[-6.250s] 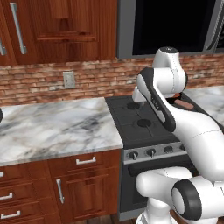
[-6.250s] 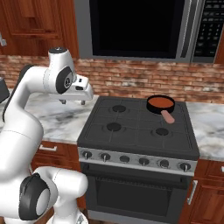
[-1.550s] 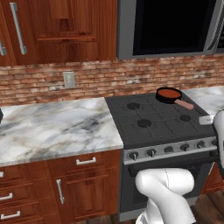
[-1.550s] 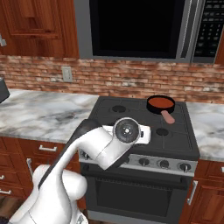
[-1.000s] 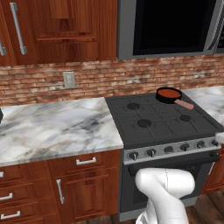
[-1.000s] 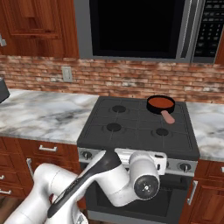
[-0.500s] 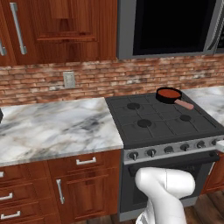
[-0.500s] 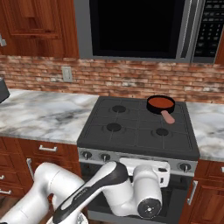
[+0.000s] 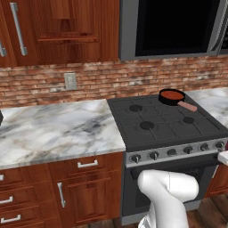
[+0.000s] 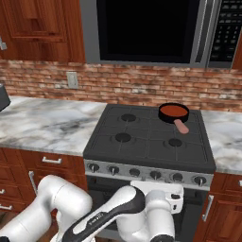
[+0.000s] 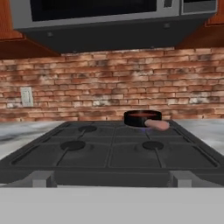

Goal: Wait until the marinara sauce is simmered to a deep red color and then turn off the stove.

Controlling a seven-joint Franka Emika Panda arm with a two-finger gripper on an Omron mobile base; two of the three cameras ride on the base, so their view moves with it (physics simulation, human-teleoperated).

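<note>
Tool low in front of the stove, sauce simmering at the far right burner

The tool (image 11: 112,186) stands wide and holds nothing, level with the front edge of the stove (image 10: 149,142); the marinara sauce (image 10: 173,111) sits in its pan (image 11: 141,118) well ahead of the tool and slightly right. The knobs (image 10: 156,175) lie close below it. Risk, as I judge it: reaching for a knob before the red deepens, or turning the wrong one of the row and leaving the flame on.

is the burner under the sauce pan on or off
On: in the hand view a faint blue glow shows beneath the frying pan at the stove's back right burner.
</note>
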